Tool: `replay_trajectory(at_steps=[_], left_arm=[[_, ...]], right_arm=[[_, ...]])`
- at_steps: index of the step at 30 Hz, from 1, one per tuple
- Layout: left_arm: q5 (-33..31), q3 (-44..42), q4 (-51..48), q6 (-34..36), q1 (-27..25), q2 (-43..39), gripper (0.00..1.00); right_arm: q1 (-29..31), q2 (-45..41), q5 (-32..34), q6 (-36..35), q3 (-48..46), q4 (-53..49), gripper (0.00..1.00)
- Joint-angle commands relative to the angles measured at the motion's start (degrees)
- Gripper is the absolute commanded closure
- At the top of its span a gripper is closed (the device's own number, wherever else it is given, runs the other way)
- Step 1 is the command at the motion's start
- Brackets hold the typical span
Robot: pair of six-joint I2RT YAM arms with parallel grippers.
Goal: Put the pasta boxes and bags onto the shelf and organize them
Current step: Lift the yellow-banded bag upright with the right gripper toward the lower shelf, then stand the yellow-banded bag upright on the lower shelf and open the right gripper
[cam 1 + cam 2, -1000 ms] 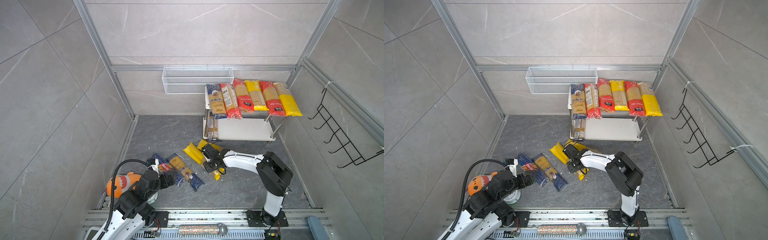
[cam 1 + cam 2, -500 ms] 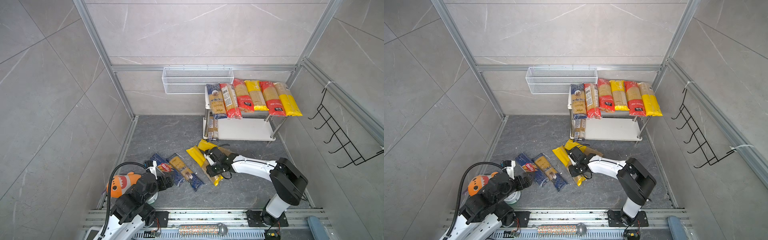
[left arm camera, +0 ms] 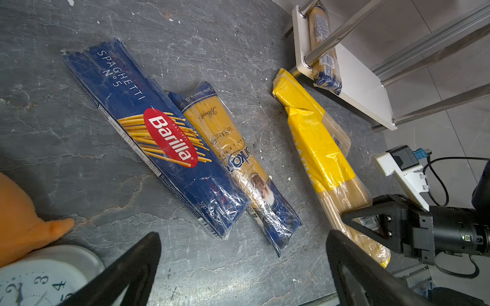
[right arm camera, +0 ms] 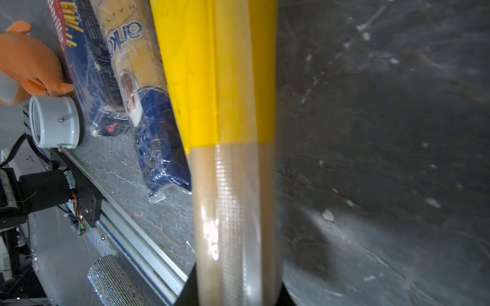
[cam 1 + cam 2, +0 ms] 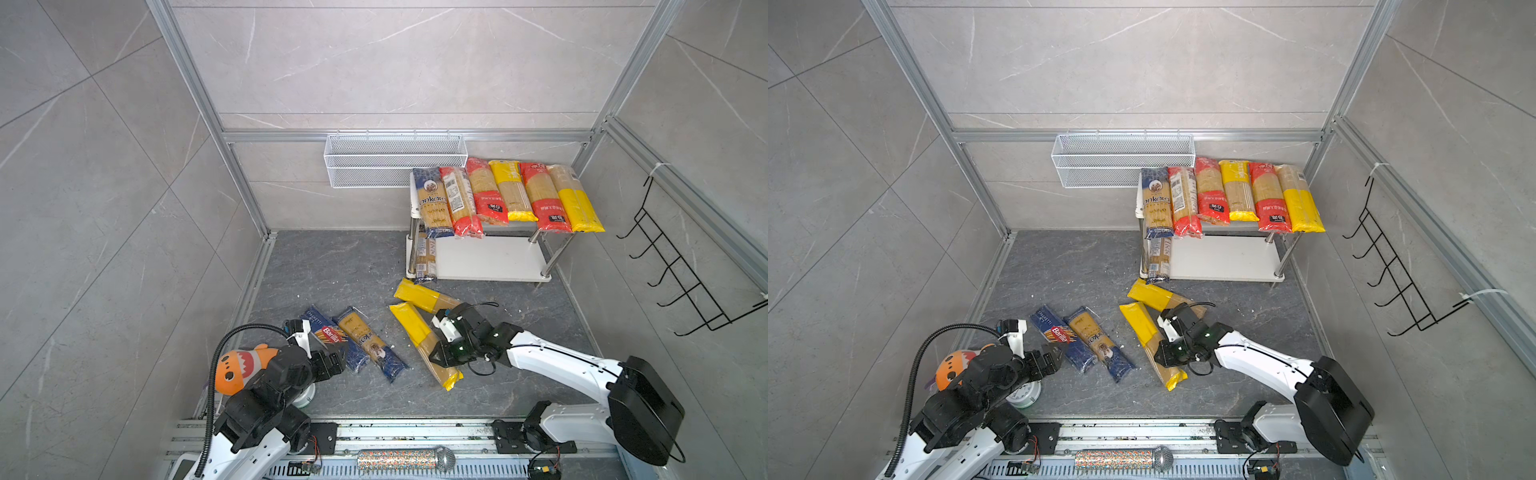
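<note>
**Top views:** white two-tier rack w/ flat boards on shiny metal legs (image 5: 490, 259) stands back-right on the dark grey stone-look floor (image 5: 332, 270). Six long spaghetti packs w/ red, yellow or blue ends (image 5: 505, 195) lie side by side on its upper board. One more blue-ended clear pack (image 5: 426, 257) lies at the lower board's left edge. R gripper (image 5: 436, 355) is clamped onto a long clear spaghetti bag w/ yellow end (image 5: 409, 324), approx mid-length, on the floor in front of the rack. A 2nd yellow-ended bag (image 5: 419, 296) lies just behind it, their yellow ends close together. Dark blue Barilla spaghetti box (image 5: 328, 334) and a dark-blue-ended clear bag (image 5: 372, 345) lie side by side, touching, left of centre. L gripper (image 5: 1052, 356) hovers by the box's near end.

**Left wrist:** L gripper's fingers (image 3: 132, 265) are spread wide, nothing btw them. Box and blue bag lie beyond. An orange plush toy (image 3: 16, 212) and a round white clock (image 3: 39, 275) sit beside them.

**Right wrist:** the yellow-ended bag fills the centre, pinched btw the dark fingers. Can't tell if it's off the floor.
</note>
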Motion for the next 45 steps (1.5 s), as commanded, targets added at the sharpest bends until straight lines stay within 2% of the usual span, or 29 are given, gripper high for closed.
replay_trajectory(at_steps=[1, 6, 12, 16, 22, 27, 33, 38, 45], left_arm=[[-0.1, 3.1, 0.3, 1.0, -0.1, 1.3, 0.00], [-0.1, 4.3, 0.8, 2.0, -0.1, 3.5, 0.00], [0.3, 5.1, 2.3, 2.7, -0.1, 5.7, 0.00], [0.5, 5.6, 3.5, 3.3, -0.1, 7.4, 0.00], [0.3, 7.0, 5.3, 5.0, -0.1, 11.0, 0.00], [0.2, 8.3, 7.0, 6.5, -0.1, 13.6, 0.00], [-1.2, 9.3, 9.3, 9.1, -0.1, 18.1, 0.00], [-1.6, 11.4, 11.5, 11.7, -0.1, 22.9, 0.00], [-3.7, 13.0, 14.0, 13.8, 0.0, 26.4, 0.00]], right_arm=[[-3.1, -5.8, -3.8, 1.4, -2.0, 4.8, 1.00], [-6.7, -12.1, -5.0, 0.1, -2.7, 0.7, 1.00], [-10.6, -18.1, -3.0, -2.6, -0.2, -7.5, 1.00], [-13.3, -19.3, -2.2, -3.7, 1.5, -10.2, 1.00], [-17.2, -16.5, -2.3, -4.1, 4.7, -8.5, 1.00], [-20.1, -11.0, -0.2, -4.8, 9.1, -5.1, 1.00], [-24.5, 0.9, 0.2, -4.9, 15.4, 2.6, 1.00], [-27.0, 14.4, -0.2, -5.7, 25.0, 7.2, 1.00], [-28.5, 30.0, 0.3, -7.5, 40.3, 8.0, 1.00]])
